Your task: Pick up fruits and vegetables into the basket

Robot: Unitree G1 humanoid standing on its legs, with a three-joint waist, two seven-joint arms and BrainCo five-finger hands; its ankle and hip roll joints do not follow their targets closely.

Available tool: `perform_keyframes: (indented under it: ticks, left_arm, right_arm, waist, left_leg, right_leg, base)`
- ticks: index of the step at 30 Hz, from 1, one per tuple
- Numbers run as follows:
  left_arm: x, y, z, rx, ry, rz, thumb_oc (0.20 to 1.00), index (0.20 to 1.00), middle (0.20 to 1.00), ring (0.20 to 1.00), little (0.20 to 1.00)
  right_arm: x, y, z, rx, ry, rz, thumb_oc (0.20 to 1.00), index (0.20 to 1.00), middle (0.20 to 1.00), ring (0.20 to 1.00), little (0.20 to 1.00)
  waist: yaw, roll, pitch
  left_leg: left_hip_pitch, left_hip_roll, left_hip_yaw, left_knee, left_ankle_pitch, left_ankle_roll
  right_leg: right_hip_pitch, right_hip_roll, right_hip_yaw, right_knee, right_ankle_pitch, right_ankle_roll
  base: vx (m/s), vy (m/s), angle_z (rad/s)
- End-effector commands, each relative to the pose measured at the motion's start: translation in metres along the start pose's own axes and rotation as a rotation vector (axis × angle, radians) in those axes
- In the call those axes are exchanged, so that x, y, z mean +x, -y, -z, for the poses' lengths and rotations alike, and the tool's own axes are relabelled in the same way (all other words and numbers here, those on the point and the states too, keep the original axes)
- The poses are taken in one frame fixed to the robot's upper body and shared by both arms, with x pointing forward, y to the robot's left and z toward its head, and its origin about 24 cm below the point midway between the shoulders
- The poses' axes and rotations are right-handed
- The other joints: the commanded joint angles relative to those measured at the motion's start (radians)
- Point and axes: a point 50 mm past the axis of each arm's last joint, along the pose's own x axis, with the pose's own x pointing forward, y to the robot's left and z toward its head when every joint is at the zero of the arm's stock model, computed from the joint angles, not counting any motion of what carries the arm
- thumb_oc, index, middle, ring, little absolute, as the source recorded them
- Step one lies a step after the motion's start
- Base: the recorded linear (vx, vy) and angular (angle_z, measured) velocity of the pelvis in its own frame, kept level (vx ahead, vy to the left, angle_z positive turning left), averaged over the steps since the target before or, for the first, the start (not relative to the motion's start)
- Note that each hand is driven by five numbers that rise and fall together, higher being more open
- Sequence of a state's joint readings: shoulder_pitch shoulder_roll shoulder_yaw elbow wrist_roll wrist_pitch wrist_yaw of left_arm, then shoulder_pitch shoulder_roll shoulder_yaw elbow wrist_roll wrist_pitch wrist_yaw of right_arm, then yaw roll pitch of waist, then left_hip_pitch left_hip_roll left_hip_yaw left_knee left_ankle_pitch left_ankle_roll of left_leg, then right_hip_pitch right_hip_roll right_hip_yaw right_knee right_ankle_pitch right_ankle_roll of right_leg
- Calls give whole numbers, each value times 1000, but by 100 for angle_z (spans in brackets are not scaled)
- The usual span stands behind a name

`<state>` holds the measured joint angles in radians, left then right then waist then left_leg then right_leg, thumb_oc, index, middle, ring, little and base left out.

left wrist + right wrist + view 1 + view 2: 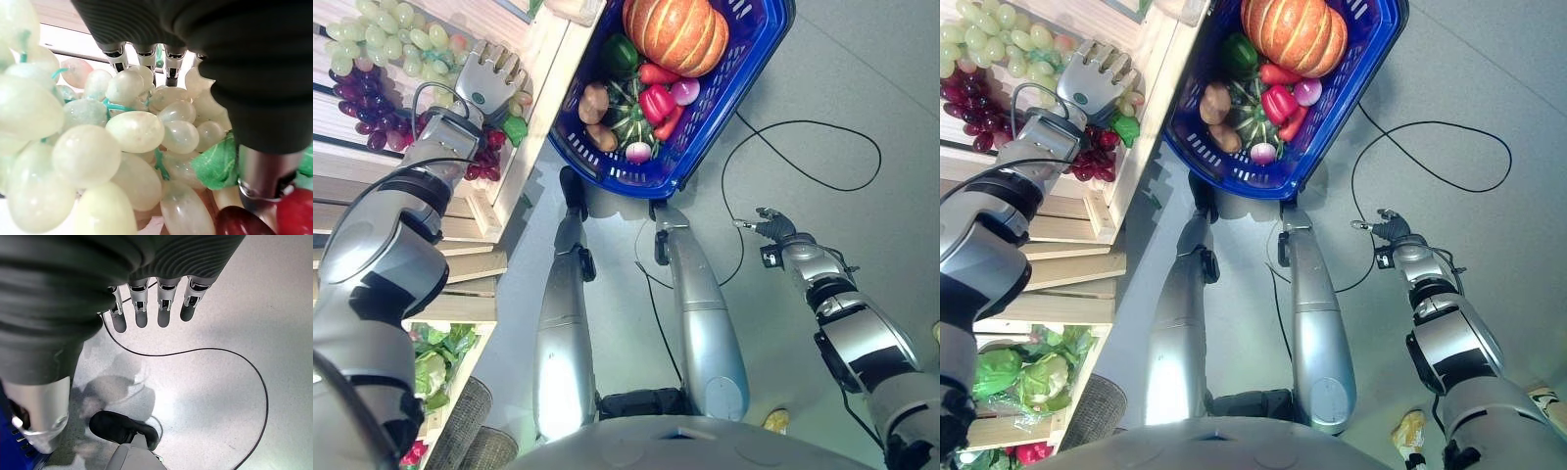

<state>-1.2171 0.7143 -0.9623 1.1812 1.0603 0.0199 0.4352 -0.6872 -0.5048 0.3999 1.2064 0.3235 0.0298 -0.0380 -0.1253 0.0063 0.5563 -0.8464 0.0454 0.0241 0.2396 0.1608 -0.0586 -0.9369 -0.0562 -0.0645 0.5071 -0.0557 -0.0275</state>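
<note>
A blue basket point(729, 93) sits on the floor, holding an orange pumpkin point(675, 34), a red pepper point(656, 101), a green pepper point(619, 54), potatoes point(593, 101) and other vegetables. To its left is a wooden crate point(524, 147) with green grapes point(382, 34), purple grapes point(357, 103) and red grapes point(484, 162). My left hand point(489, 83) reaches over the crate, open, its fingers point(117, 54) straight and close above the green grapes point(134, 131). My right hand point(773, 227) hangs open over the floor, with its fingers point(142, 313) holding nothing.
The crate stands on stepped wooden shelves point(460, 255). A lower shelf holds leafy greens point(1018, 377). Wicker baskets point(460, 426) stand below it. A yellow item point(1410, 428) lies on the grey floor at the right.
</note>
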Motion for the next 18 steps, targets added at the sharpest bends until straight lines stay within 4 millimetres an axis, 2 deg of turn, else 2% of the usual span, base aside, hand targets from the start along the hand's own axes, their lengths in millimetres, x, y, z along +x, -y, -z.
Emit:
perform_keyframes:
  ticks: [1,8,18]
  left_arm:
    - [-34,53,32,3,-196,260,200,200,200,200,200]
    - [-39,60,28,-34,-209,291,200,200,200,200,200]
    - [-38,58,32,-119,-264,264,200,200,200,200,200]
  right_arm:
    - [-3,16,18,-36,-60,42,1000,1000,1000,1000,1000]
    - [-3,19,17,-34,-58,45,1000,1000,1000,1000,1000]
    - [-4,22,18,-36,-59,45,1000,1000,1000,1000,1000]
  waist:
    - [14,-20,-36]
    - [13,-20,-36]
    - [15,-13,-36]
  left_leg:
    - [-18,-26,11,123,-124,-4]
    - [-11,-26,11,120,-124,-4]
    - [3,-28,12,108,-119,-3]
  right_leg:
    - [48,1,19,-179,126,102]
    - [55,2,17,-181,126,101]
    - [70,1,14,-189,125,99]
  base:
    - [0,0,0]
    - [0,0,0]
    - [0,0,0]
